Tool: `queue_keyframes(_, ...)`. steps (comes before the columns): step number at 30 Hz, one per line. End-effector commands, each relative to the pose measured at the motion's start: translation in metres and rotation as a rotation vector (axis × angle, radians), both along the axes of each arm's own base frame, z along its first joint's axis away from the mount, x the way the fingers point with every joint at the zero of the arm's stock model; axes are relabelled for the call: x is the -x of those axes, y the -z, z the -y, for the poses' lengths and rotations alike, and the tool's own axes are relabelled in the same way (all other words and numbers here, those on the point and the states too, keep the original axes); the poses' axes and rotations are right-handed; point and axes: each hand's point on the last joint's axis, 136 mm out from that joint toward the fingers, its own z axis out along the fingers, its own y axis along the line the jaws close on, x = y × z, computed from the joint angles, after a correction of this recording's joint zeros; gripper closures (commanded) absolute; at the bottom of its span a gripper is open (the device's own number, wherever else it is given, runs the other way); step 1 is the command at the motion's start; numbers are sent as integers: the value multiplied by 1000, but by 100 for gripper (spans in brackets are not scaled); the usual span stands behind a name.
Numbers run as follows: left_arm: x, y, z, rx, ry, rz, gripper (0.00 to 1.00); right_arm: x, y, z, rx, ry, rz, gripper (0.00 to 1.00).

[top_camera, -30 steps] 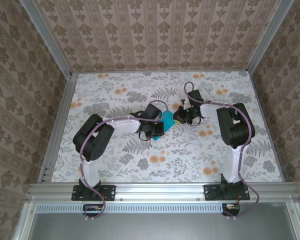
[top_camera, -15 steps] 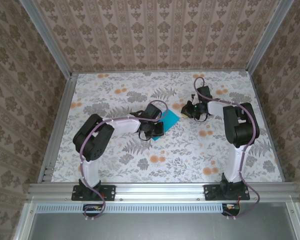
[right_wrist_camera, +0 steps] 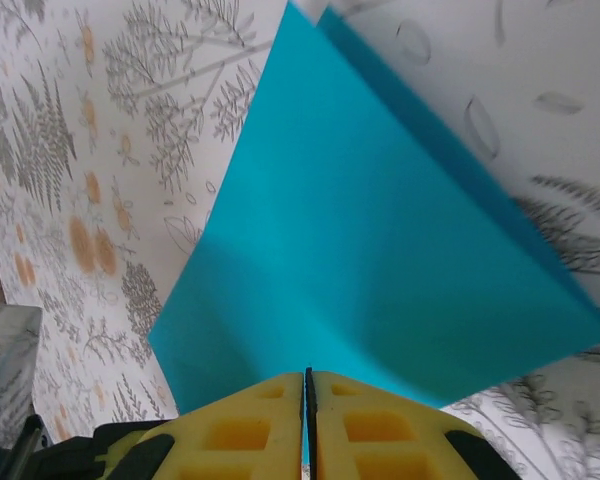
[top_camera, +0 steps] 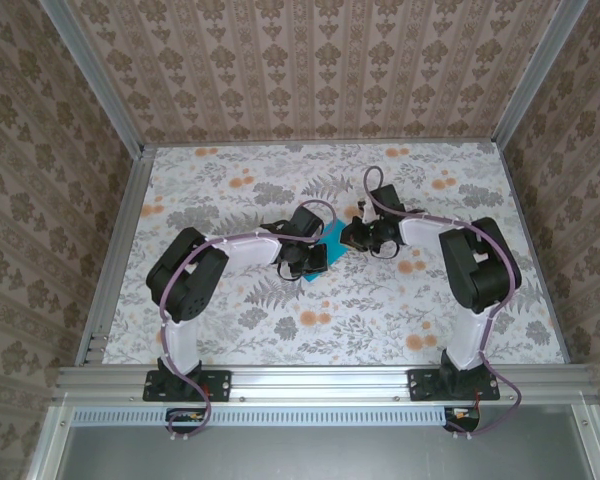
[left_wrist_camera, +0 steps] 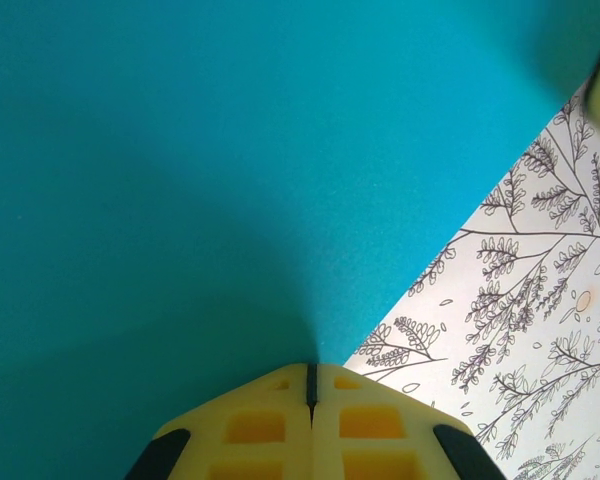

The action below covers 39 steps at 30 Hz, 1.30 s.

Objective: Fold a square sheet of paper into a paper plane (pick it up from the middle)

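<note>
Left end effector [left_wrist_camera: 311,370] holds down square sheet — right end effector [right_wrist_camera: 307,376] above it, empty.

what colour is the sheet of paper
Plain turquoise-blue, no markings. The sheet of paper shows best in the right wrist view.

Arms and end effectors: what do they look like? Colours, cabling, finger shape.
The left arm and right arm match: white links, bulky black joint housings, black bases. A purple cable runs outside each, looping near the wrist. The left end effector and right end effector have yellow fingers with square pockets and black side trim.
</note>
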Motion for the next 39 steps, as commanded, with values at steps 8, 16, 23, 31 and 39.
queue_keyframes(8,16,24,-23,-109,15,-69,96,12,44,13,89,34,-145,89)
queue_keyframes(16,29,17,-28,-60,54,-79,93,18,57,22,154,53,-214,89)
queue_keyframes(23,43,19,-37,-43,55,-100,93,19,60,25,177,53,-225,89)
queue_keyframes(31,54,16,-46,-57,81,-108,93,20,64,27,189,52,-238,89)
queue_keyframes(39,62,24,-60,-104,71,-124,93,22,66,29,200,52,-245,89)
